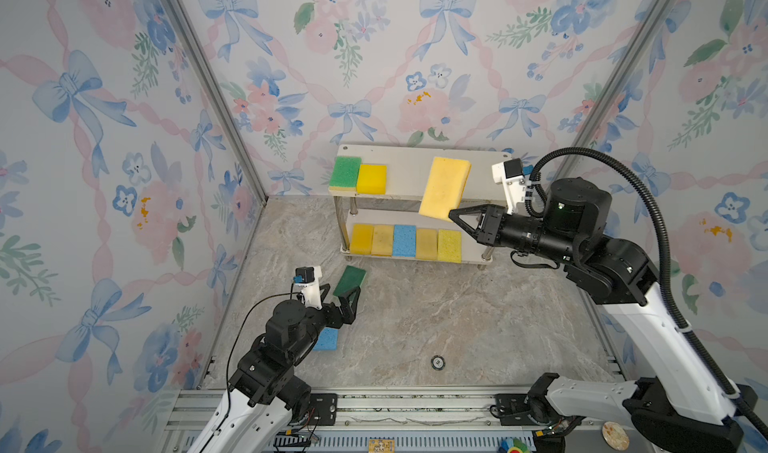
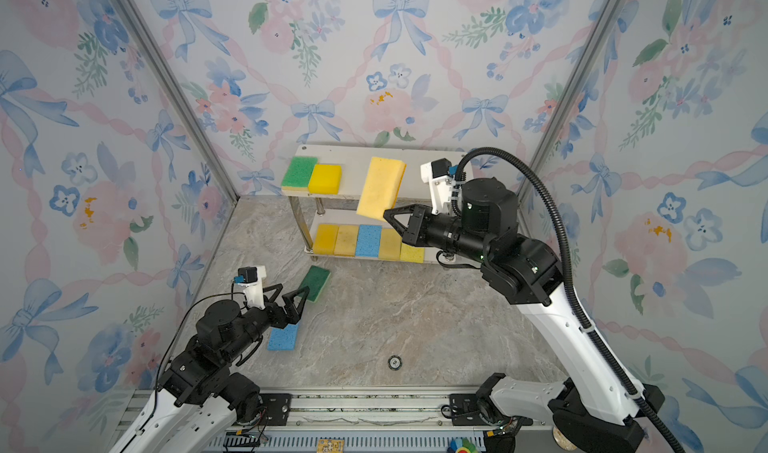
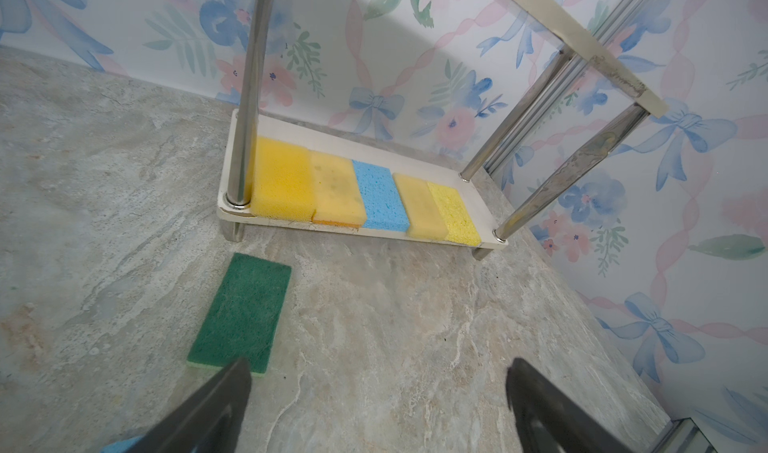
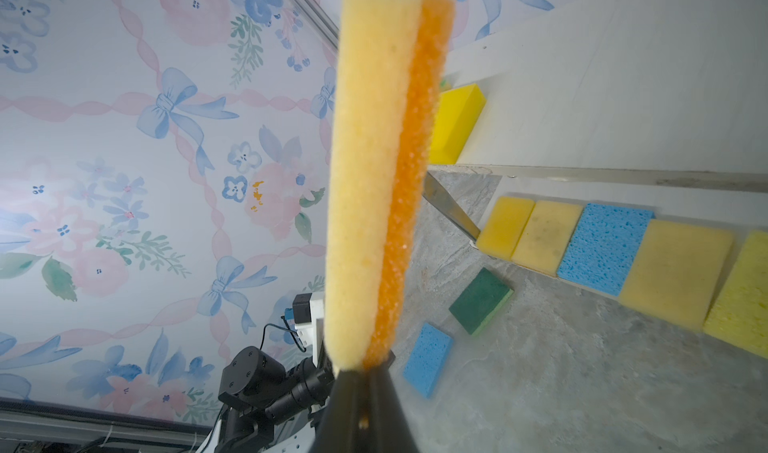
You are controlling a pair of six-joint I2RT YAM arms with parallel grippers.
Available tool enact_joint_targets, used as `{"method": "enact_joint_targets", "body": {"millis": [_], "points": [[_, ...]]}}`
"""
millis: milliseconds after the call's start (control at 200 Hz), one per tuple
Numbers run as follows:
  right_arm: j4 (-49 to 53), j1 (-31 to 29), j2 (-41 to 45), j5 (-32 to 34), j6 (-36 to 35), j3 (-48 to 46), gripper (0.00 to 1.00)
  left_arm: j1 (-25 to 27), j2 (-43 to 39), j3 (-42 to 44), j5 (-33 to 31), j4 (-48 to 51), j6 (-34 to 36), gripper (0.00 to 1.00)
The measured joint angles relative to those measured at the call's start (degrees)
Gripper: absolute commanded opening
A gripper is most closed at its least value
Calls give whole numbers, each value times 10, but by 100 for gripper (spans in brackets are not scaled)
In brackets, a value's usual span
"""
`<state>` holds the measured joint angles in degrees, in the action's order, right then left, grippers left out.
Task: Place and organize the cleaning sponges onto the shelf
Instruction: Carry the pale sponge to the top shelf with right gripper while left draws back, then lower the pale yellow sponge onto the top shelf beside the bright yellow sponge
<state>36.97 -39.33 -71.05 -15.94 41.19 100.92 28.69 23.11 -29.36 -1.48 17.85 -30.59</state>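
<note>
Your right gripper point(image 1: 451, 213) pinches a pale yellow, orange-backed foam sponge point(image 1: 444, 187), tilted over the white two-tier shelf point(image 1: 409, 168) at 12 o'clock. Left gripper point(image 3: 378, 365) gapes empty just beside the dark green scourer point(image 3: 241, 309), 9 o'clock.

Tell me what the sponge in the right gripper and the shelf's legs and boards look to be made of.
Held sponge: soft pale-yellow foam, matte and finely pored, backed by a coarser orange scouring layer. Shelf legs: polished metal, probably chrome-plated, judging by their mirror-like reflections. Shelf boards: white, matte, likely coated wood or plastic; cannot tell which.
</note>
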Motion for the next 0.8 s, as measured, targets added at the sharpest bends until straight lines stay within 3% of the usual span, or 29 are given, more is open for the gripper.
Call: {"method": "enact_joint_targets", "body": {"millis": [510,800], "points": [[-58,7,-112,-88,82,62,8,0,11,0,5,0,0,98],[-56,11,-135,-116,99,97,8,0,11,0,4,0,0,98]]}}
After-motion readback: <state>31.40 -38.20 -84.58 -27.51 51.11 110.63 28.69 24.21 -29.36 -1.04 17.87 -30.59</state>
